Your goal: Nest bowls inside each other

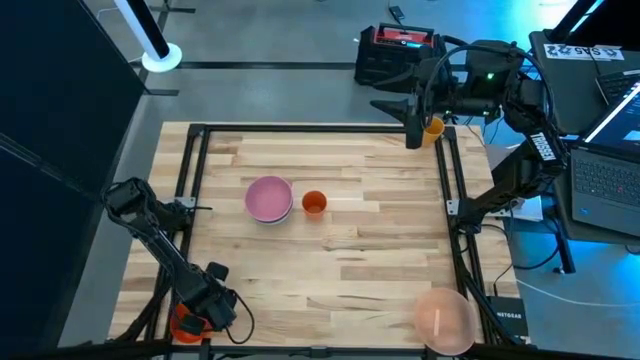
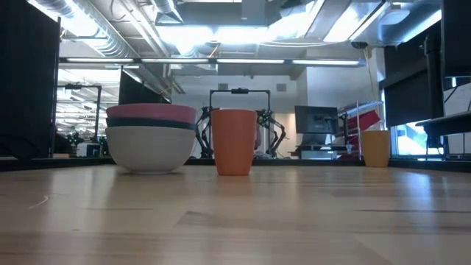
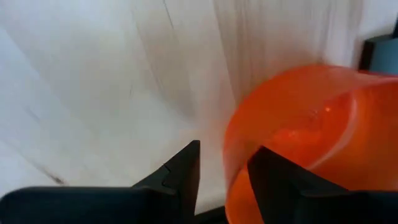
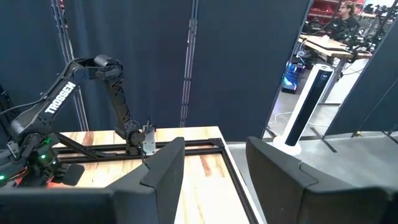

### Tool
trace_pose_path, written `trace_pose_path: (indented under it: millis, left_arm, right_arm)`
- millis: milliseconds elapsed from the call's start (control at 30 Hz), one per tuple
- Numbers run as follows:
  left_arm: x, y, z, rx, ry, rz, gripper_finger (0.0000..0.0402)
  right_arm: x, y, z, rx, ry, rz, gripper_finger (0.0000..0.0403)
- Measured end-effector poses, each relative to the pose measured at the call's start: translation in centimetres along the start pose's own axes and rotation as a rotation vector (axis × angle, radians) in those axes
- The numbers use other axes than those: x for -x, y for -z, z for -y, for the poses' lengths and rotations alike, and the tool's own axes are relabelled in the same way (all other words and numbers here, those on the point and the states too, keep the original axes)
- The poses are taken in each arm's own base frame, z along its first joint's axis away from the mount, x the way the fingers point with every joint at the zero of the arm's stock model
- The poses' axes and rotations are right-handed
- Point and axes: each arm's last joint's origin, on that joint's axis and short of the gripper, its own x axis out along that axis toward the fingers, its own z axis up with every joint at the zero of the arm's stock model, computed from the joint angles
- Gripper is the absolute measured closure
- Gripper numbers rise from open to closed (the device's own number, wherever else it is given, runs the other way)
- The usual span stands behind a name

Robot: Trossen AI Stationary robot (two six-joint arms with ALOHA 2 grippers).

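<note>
In the high view the red bowl (image 1: 186, 324) at the counter's (image 1: 330, 260) near-left corner is mostly covered by the left claw (image 1: 205, 300), just above the picture's lower edge. The left wrist view shows that bowl blurred and cut off at the edge, one finger (image 3: 273, 180) crossing its rim. The translucent pale pink bowl (image 1: 444, 319) is whole, just above the same lower edge. In the bowl stack (image 2: 151, 137), only rims of the inner bowls show from the low view.
</note>
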Motion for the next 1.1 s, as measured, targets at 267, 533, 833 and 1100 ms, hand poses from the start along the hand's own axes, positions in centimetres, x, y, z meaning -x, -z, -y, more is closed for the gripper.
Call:
trace_pose_path:
  millis: [267,533,833,1100]
  left_arm:
    - [1.6,-0.6,-1.9,0.089,0.048,0.011,0.04]
    - [10.6,-2.5,-10.8,0.392,0.036,0.261,0.0401]
    - [19.6,2.4,-20.7,0.766,-0.071,0.511,0.0401]
    - [23.1,6.1,-26.9,0.937,-0.178,0.51,0.0402]
  right_arm:
    - [0.1,0.9,-0.1,-0.007,-0.001,-0.089,0.0242]
    - [0.0,2.9,-0.1,-0.009,0.04,-0.268,0.0242]
    - [0.2,5.1,-0.2,0.002,0.084,-0.469,0.0242]
    - [-3.2,8.6,-0.4,0.031,0.067,-0.622,0.0242]
